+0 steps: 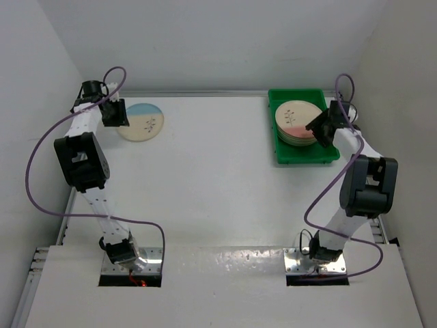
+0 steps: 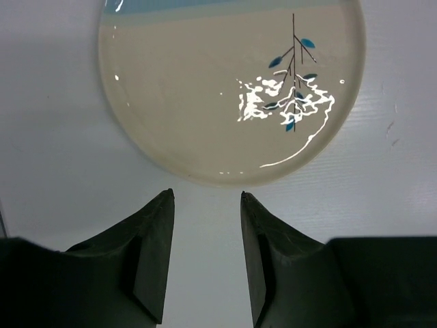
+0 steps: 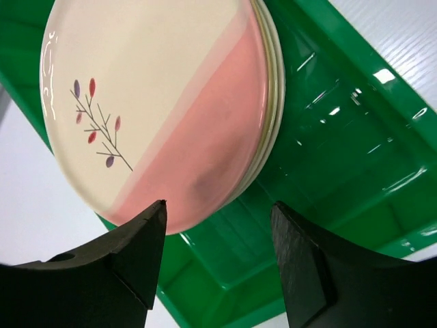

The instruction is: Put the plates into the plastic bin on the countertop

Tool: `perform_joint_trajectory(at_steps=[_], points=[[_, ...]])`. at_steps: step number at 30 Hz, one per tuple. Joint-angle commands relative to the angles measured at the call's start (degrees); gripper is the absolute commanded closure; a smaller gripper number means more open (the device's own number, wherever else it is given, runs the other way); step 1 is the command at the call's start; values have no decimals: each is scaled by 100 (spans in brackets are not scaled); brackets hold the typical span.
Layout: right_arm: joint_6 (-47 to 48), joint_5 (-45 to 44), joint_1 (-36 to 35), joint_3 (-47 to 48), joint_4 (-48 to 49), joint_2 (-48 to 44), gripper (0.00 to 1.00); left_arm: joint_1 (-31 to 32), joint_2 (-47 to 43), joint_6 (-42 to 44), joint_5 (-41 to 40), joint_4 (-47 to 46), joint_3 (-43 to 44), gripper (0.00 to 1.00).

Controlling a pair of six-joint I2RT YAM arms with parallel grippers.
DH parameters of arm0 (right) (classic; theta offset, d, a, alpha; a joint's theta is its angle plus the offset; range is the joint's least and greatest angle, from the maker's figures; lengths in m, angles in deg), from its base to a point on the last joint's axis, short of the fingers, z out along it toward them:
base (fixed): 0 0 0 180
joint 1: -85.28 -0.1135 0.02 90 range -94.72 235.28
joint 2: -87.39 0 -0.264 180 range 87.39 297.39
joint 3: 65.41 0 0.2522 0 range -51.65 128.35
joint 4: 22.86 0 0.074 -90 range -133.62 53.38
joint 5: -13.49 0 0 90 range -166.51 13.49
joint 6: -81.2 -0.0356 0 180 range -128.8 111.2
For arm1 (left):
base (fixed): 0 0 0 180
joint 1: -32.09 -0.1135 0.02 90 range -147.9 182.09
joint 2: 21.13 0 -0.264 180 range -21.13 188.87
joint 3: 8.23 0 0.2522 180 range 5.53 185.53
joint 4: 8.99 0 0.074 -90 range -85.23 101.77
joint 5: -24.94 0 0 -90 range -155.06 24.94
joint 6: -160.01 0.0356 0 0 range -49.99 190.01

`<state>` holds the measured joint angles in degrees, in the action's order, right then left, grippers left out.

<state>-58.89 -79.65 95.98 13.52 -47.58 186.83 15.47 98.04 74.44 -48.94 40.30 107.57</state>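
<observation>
Blue plate point(image 2: 225, 89): lies flat on the countertop point(image 1: 218, 178), just ahead of the left jaws, with its near rim facing the gap between them. Nothing touches it.
Left gripper point(image 2: 205, 198): jaws spread with nothing between them, tips low over the white surface and short of the rim.
Stacked plates point(image 3: 157, 102): several are piled in the plastic bin point(image 3: 341, 150), a pink-segment one on top. The pile sits ahead and to the left of the right jaws' gap.
Right gripper point(image 3: 218, 208): jaws spread and empty, over the bin's near end and apart from the pile.
Handling: glazed ceramic, so stiff, probably weighty for a two-finger pinch, slick under the pads, and likely to chip if dropped or knocked onto the pile.
Where to hold: the near rim looks best, one finger over and one under. Lying flat, the plate leaves little room beneath, so the lower finger would have to wedge under the lip.
Top view alone: shows the blue plate ahead of the left jaws and the bin under the right ones, well apart across the countertop. It is the only plate seen outside the bin.
Left wrist alone: shows the bare strip between fingertips and rim, the glare on the glaze, and the blue-leaf sprig to the right of the jaw gap.
Right wrist alone: shows the layered rims of the pile and bare green floor ahead and to the right of the jaws.
</observation>
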Motion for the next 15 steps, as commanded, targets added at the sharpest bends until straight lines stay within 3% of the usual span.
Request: perform_joint_trajectory(at_steps=[1, 8, 15], points=[[771, -749, -164, 497, -704, -65, 39, -96, 254, 32, 49, -108, 360, 54], [1545, -1101, -893, 383, -530, -652, 36, -368, 1439, -522, 14, -108, 1282, 44], [1888, -1137, -1500, 321, -433, -1084, 35, -368, 2144, -689, 75, -108, 1872, 43]])
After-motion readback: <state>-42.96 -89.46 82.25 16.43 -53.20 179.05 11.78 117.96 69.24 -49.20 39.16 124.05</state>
